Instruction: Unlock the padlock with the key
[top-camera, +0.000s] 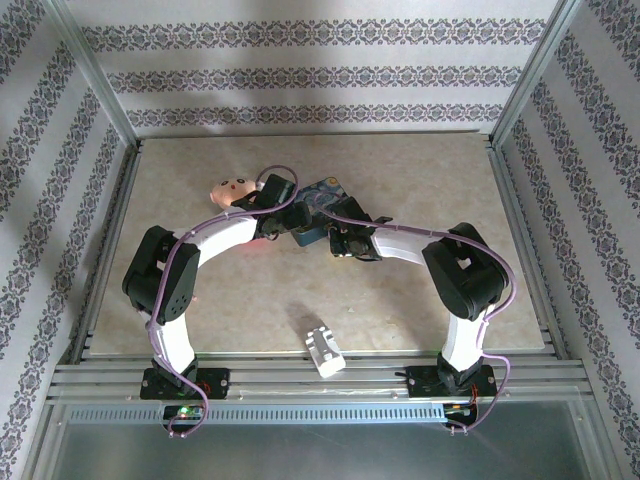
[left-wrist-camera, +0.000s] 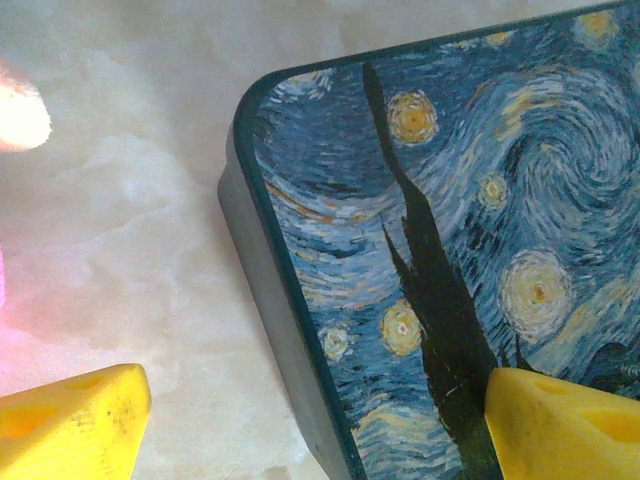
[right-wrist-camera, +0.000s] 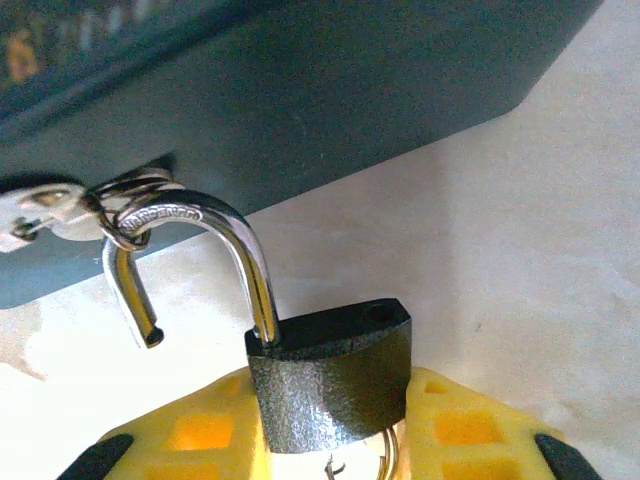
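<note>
The right end effector clamps the padlock beside the tin, shackle open; the left end effector gapes empty astride the tin's corner. The key ring could snag, wrenching the padlock free.

Blue tin and pink toy crowd the middle — near table open, bar a white block.

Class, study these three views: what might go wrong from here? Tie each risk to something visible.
The right pincer holds the padlock by its lower body alone, so it may twist or slip. The rings hang near the free end of the open shackle; a pull may slide them off. The left pincer stands open astride the blue tin's corner and may shove it.
</note>
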